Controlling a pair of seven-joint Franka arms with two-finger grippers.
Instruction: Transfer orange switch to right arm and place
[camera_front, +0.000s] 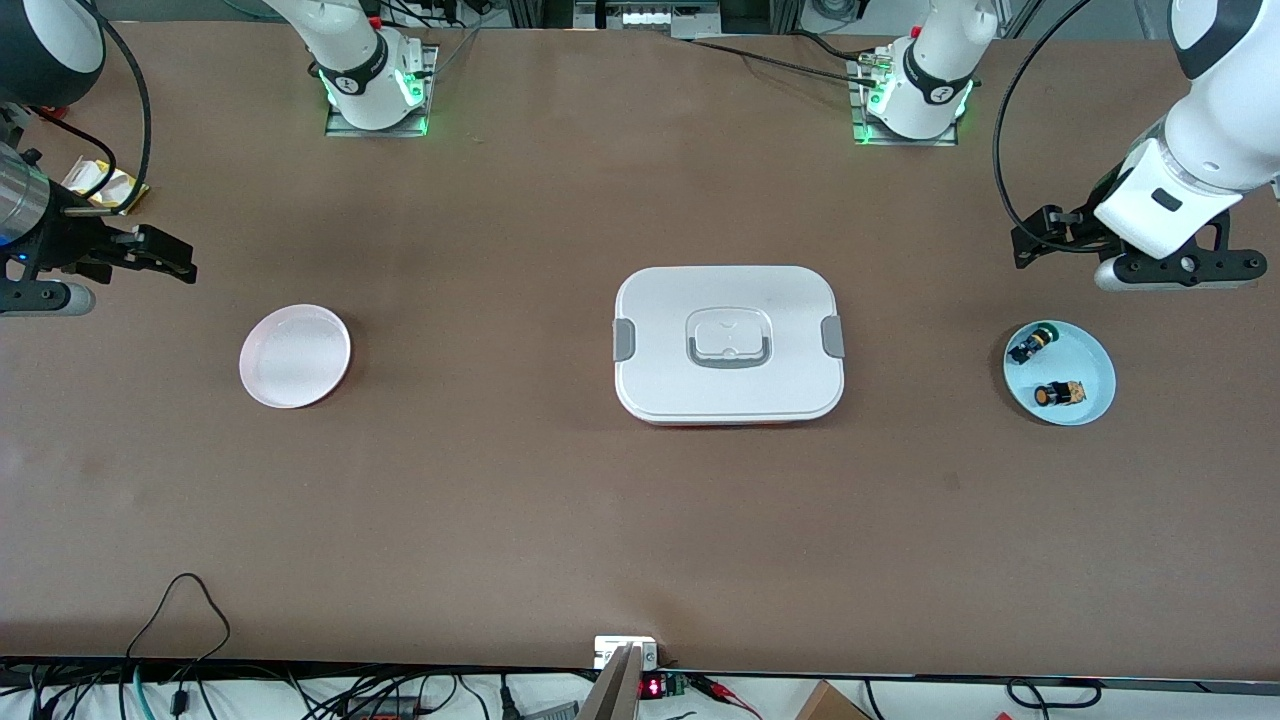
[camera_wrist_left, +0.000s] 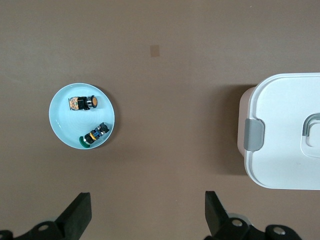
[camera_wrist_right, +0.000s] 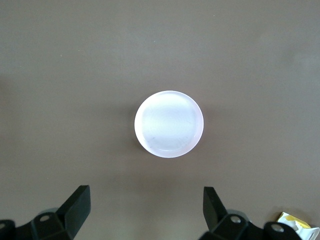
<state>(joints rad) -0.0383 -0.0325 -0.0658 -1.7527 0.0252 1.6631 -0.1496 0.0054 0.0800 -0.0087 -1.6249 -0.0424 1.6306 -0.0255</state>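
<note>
The orange switch (camera_front: 1060, 394) lies on its side in a light blue dish (camera_front: 1095, 360) near the left arm's end of the table. It also shows in the left wrist view (camera_wrist_left: 84, 102). A green-capped switch (camera_front: 1032, 344) lies beside it in the same dish (camera_wrist_left: 62, 120). My left gripper (camera_front: 1040, 240) hangs open and empty high above the table, a little farther from the front camera than the dish; its open jaws show in the left wrist view (camera_wrist_left: 148, 215). My right gripper (camera_front: 160, 255) is open and empty, high above the right arm's end of the table (camera_wrist_right: 147, 212).
A pale pink plate (camera_front: 295, 355) lies bare near the right arm's end (camera_wrist_right: 169, 124). A white lidded box (camera_front: 728, 345) with grey clips sits mid-table (camera_wrist_left: 285, 135). A yellow packet (camera_front: 105, 185) lies by the right arm. Cables run along the front edge.
</note>
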